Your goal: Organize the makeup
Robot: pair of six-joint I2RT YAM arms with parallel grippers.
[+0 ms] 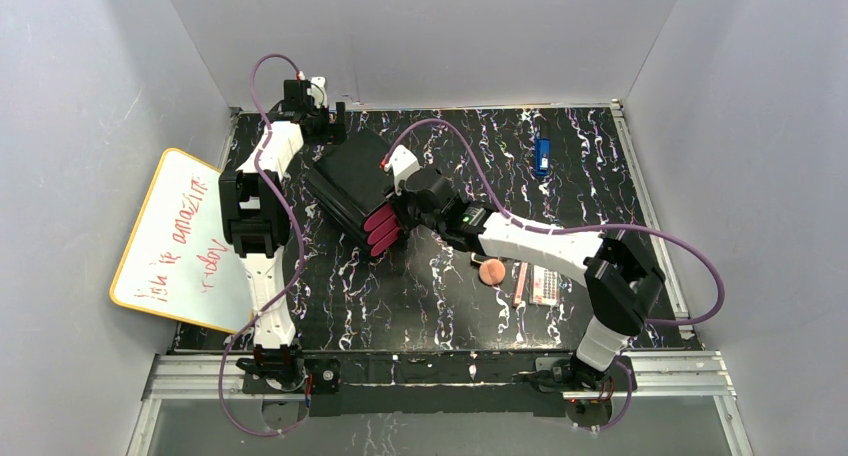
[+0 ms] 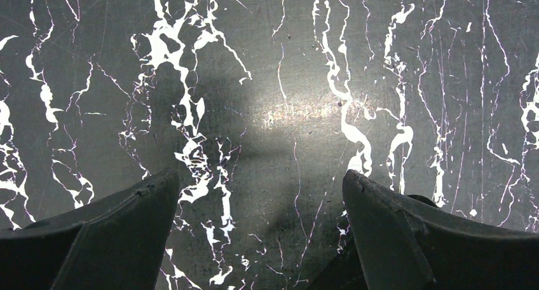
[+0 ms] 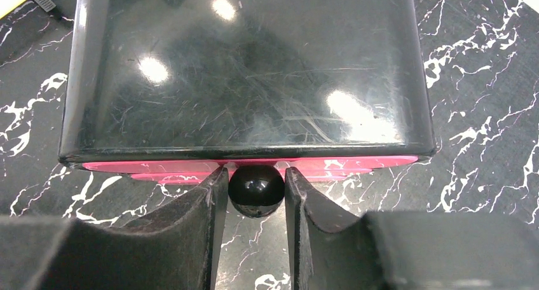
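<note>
The makeup lies at the right of the table in the top view: a round peach disc, a thin pink stick and a pale dotted palette. I cannot make out the black compact. My right gripper is shut on the round black knob of a pink drawer on the black box. The drawer front sits close against the box. My left gripper is open and empty over bare marbled table behind the box.
A small blue rectangular object lies at the back right. A yellow-rimmed whiteboard with red writing leans at the left edge. Grey walls close in the table on three sides. The marbled table lies open in front of the box.
</note>
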